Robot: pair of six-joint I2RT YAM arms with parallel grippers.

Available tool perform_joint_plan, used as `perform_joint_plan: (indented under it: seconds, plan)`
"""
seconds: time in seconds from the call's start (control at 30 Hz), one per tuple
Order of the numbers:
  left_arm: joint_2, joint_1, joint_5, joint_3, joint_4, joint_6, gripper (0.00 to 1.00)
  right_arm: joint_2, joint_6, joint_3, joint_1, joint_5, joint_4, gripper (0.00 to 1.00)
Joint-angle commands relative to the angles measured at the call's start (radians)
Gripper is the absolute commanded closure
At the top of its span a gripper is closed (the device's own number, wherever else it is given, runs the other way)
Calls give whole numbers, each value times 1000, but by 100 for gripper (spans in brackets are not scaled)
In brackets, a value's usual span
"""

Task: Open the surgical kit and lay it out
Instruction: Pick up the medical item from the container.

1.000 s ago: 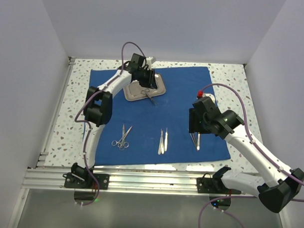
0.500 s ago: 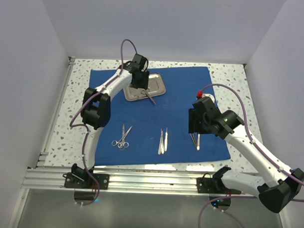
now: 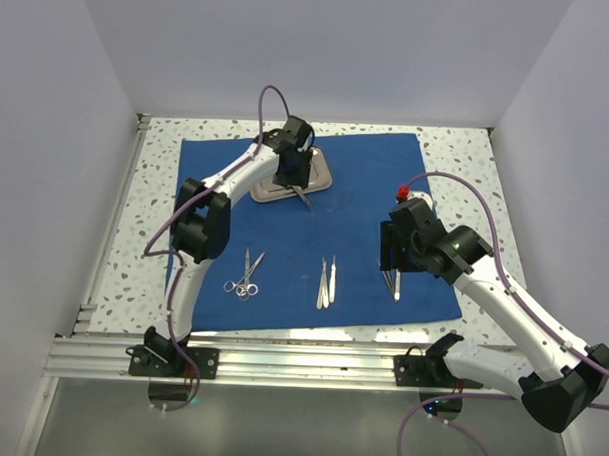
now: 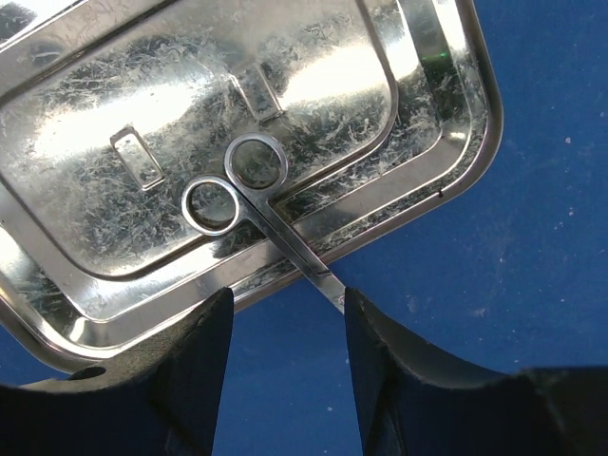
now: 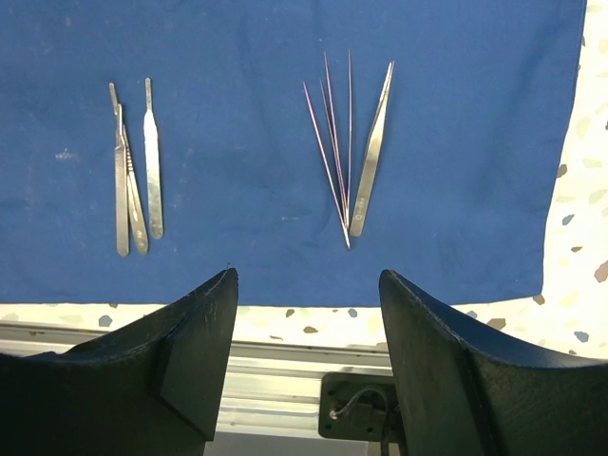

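Observation:
The royal-blue cloth [image 3: 361, 190] lies spread flat on the table. At its far side sits the steel tray [image 3: 324, 177], seen close up [image 4: 104, 85] in the left wrist view. A ring-handled instrument [image 4: 258, 204] has its rings inside the tray and its shaft across the rim onto the cloth. My left gripper [image 4: 288, 328] is open above that rim; the shaft's end lies between the fingers near the right one, ungripped. My right gripper [image 5: 309, 304] is open over the cloth's right part, above the far ends of the tweezers [image 5: 372, 152] and thin needles [image 5: 331, 152].
Flat silver handles [image 5: 133, 180] lie side by side left of the needles. Ring-handled scissors [image 3: 245, 276] rest on the cloth's near left part. An aluminium rail [image 3: 300, 363] runs along the table's near edge, with white walls on three sides.
My left gripper's jaws have spread wider and the wrist has shifted slightly right over the tray. The right arm has barely moved.

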Motion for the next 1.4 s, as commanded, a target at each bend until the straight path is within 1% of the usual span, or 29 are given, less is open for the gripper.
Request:
perform_joint_plan:
  seconds: [0.0, 0.13, 0.43, 0.73, 0.83, 1.0, 1.17, 1.37]
  plan:
    - [23, -8, -29, 72, -40, -33, 46, -30, -12, -7, 0, 12, 13, 35]
    - [66, -22, -67, 123, -109, -43, 47, -33, -15, -10, 0, 16, 13, 35]
    - [107, -39, -130, 157, -195, -89, 47, -50, -28, -25, -1, 26, 22, 35]
    - [141, -42, -113, 193, -200, -107, 50, -49, -51, -25, -3, 27, 30, 35]
    - [124, -40, -112, 216, -188, -122, 50, -49, -60, -25, -4, 26, 30, 35]
    - [89, -40, -69, 249, -183, -158, 50, -50, -68, -31, -6, 26, 28, 35]
    - [73, -46, -46, 220, -186, -191, 51, -50, -74, -34, -10, 21, 31, 35]
    - [78, -74, -63, 212, -210, -227, 51, -61, -74, -42, -13, 16, 30, 35]
